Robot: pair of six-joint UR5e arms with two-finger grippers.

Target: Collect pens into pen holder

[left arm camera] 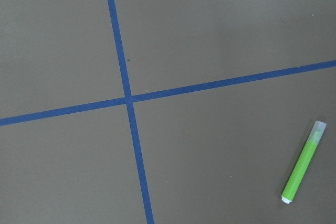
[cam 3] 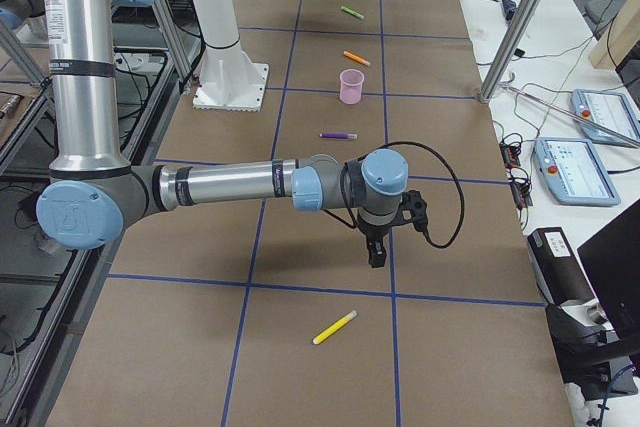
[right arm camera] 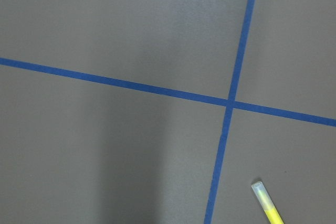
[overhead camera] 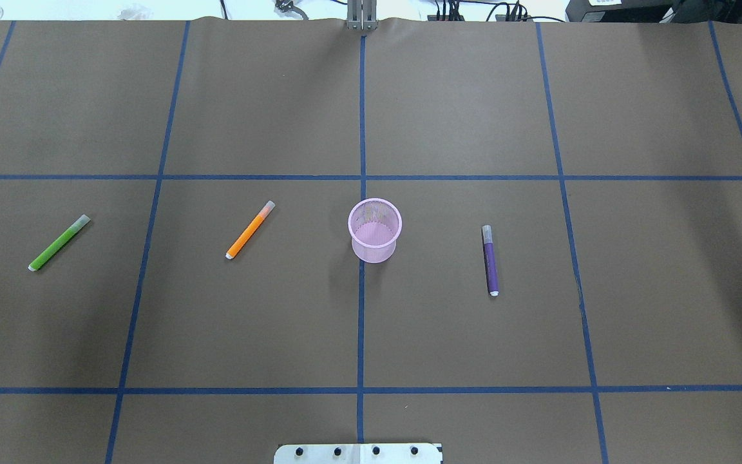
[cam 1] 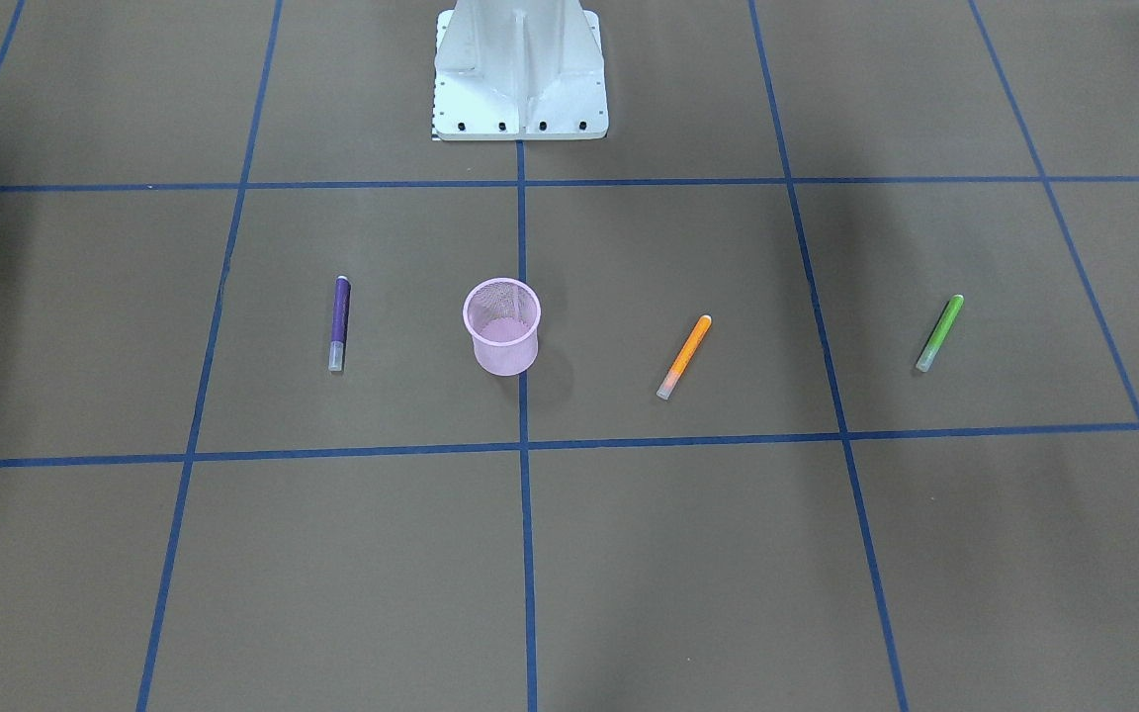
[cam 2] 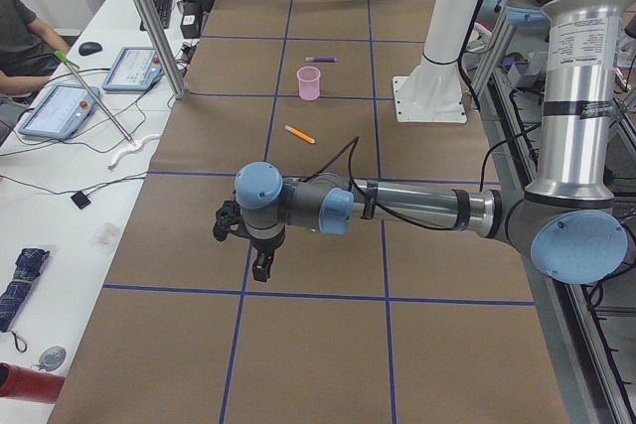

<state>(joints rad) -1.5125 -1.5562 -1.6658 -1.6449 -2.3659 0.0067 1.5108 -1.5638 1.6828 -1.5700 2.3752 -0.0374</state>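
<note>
Pink holder (overhead camera: 375, 230) stands empty mid-bench, with orange pen (overhead camera: 250, 230) and green pen (overhead camera: 59, 243) at its 9 o'clock and purple pen (overhead camera: 490, 260) and, farther, yellow pen (cam 3: 334, 327) at 3 o'clock, so I judge collecting is not begun, and the left end effector (cam 2: 257, 271) or right end effector (cam 3: 376, 259), both wide open, must next descend on its nearest pen.

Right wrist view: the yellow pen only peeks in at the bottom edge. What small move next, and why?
Probably ease the jaws of the right arm over the slim yellow marker pen. It lies flat on the table, apart from the jaws, and the small pink wire-mesh cup holds no pens yet.
</note>
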